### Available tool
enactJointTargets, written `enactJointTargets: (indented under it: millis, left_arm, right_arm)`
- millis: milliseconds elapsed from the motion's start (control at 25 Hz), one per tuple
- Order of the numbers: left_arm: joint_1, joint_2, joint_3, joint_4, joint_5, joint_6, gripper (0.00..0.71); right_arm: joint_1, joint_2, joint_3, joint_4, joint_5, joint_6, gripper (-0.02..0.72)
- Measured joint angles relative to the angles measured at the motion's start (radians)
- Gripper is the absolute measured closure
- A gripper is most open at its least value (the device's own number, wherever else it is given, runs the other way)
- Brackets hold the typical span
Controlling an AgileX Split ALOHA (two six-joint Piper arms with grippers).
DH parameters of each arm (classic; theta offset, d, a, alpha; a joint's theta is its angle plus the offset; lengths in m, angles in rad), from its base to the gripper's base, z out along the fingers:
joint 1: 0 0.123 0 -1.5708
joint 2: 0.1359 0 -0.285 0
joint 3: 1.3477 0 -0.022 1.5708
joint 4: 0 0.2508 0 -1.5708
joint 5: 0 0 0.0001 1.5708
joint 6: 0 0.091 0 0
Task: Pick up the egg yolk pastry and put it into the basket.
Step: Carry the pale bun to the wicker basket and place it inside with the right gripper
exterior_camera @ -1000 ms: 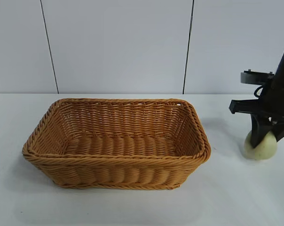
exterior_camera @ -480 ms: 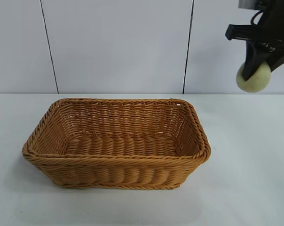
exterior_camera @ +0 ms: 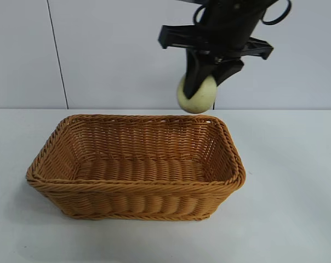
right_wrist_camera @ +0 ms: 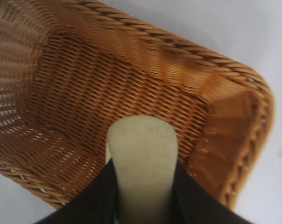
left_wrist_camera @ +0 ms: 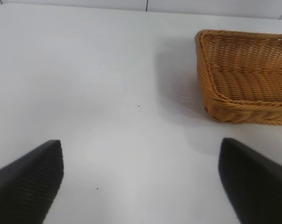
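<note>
egg yolk pastry (exterior_camera: 197,95) hanging in air, clamped in your right end effector (exterior_camera: 205,82), sitting above back right part of basket (exterior_camera: 154,188). pickup done, drop still left. basket interior looking empty, plenty of room inside braided rim. left end effector (left_wrist_camera: 141,179) idling wide apart over bare desk (exterior_camera: 286,219), well clear of basket.

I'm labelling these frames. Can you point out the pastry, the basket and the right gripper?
pastry (exterior_camera: 198,97), exterior view, its rounded lower side.
basket (exterior_camera: 138,185), exterior view, its near braided rim.
right gripper (exterior_camera: 205,82), exterior view, between its fingertips, shut on the pastry.
</note>
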Motion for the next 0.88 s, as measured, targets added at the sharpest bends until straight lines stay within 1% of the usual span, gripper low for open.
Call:
enactJointTargets:
  millis: [120,320,360,480,520,560,640,680,760,880]
  left_arm:
    - [0.0,0.0,0.0,0.0,0.0,0.0,0.015]
    - [0.0,0.0,0.0,0.0,0.0,0.0,0.015]
    - [0.0,0.0,0.0,0.0,0.0,0.0,0.015]
    - [0.0,0.0,0.0,0.0,0.0,0.0,0.015]
    - [0.0,0.0,0.0,0.0,0.0,0.0,0.015]
    - [0.0,0.0,0.0,0.0,0.0,0.0,0.015]
    - [0.0,0.0,0.0,0.0,0.0,0.0,0.015]
    - [0.0,0.0,0.0,0.0,0.0,0.0,0.015]
    - [0.0,0.0,0.0,0.0,0.0,0.0,0.015]
    - [0.0,0.0,0.0,0.0,0.0,0.0,0.015]
  right_arm:
    - [-0.001,0.073,0.0,-0.001,-0.048,0.027,0.545]
    - [-0.001,0.152,0.0,-0.001,-0.051,0.041,0.543]
    - [-0.001,0.163,0.0,0.0,-0.047,0.042,0.532]
    - [-0.001,0.167,-0.008,0.0,-0.032,0.042,0.367]
    - [-0.001,0.167,-0.018,0.0,-0.025,0.036,0.276]
    - [-0.001,0.167,-0.029,0.0,-0.01,0.03,0.216]
    - [-0.001,0.167,-0.077,-0.004,0.051,0.01,0.132]
    - [-0.001,0.167,-0.106,-0.012,0.087,0.006,0.111]
    - [-0.001,0.167,-0.183,-0.048,0.188,0.007,0.092]
    - [-0.001,0.167,-0.312,-0.122,0.336,0.027,0.085]
